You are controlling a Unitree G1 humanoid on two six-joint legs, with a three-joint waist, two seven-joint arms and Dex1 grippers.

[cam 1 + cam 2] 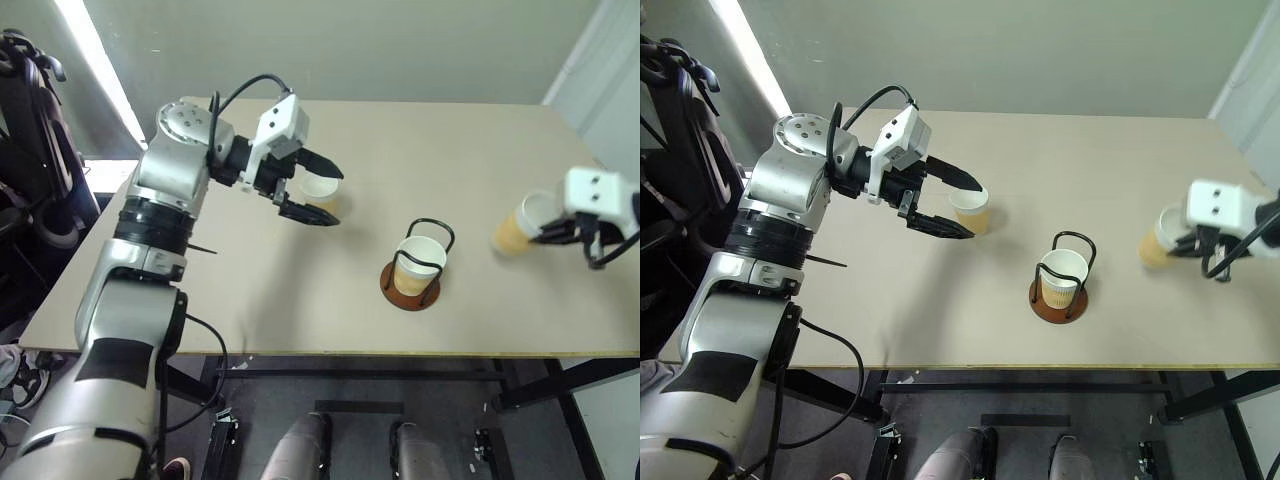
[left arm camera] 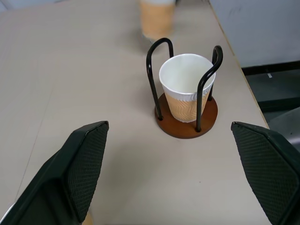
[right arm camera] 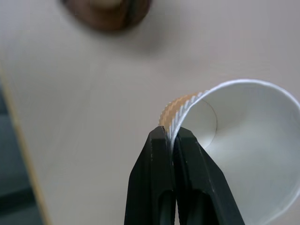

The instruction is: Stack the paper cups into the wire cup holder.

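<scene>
Holder [image 1: 411,285] mid-counter [image 1: 300,310], one cup [image 1: 419,262] already seated inside. Right pincer [image 3: 171,136] clenched on wall of second cup [image 1: 520,228], lifted right of holder, presumably for nesting. Left pincer [image 1: 313,190] released, in the air above third cup [image 1: 970,210] left of holder, probably for grasping.

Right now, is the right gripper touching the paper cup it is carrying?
Touching. In the right wrist view the right gripper has its two black fingers pinched shut on the rim and wall of the paper cup.
</scene>
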